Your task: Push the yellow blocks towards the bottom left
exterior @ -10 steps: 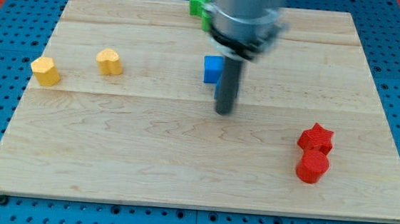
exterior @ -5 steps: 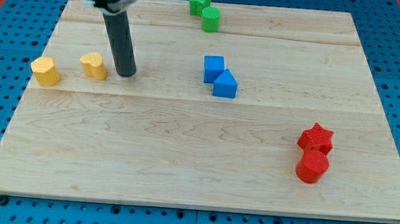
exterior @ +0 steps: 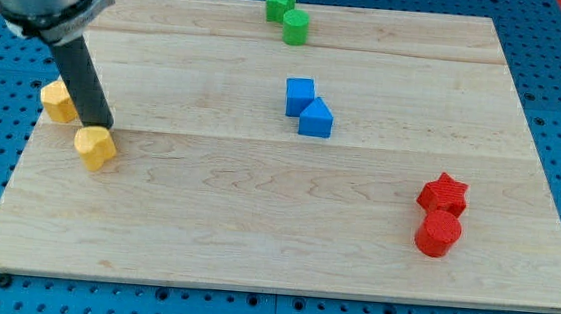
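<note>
Two yellow blocks lie at the view's left side of the wooden board (exterior: 284,238). One yellow block (exterior: 95,147) sits just below my tip (exterior: 99,125), touching or nearly touching it. The other yellow block (exterior: 58,100) lies to the left of the rod and is partly hidden by it. The dark rod slants up to the arm's body at the view's top left corner.
A blue cube (exterior: 299,95) and a blue wedge-like block (exterior: 316,119) sit together at the centre. A green star (exterior: 279,1) and green cylinder (exterior: 296,27) are at the top edge. A red star (exterior: 444,193) and red cylinder (exterior: 438,233) are at the right.
My tip swept from the board's centre to the left side. One yellow block was pushed left and down, from above mid-left to below the other yellow block's level.
</note>
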`<state>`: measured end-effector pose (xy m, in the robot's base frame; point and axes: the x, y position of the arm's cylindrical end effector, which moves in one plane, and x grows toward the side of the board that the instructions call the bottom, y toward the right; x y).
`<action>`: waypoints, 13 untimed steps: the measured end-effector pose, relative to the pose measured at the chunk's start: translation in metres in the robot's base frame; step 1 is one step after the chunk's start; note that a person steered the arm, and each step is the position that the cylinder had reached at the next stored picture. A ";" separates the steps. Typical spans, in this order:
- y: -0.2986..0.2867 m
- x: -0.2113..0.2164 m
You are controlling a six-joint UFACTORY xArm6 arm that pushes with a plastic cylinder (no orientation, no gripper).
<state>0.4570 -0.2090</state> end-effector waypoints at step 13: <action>0.045 -0.040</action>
<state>0.4166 -0.1639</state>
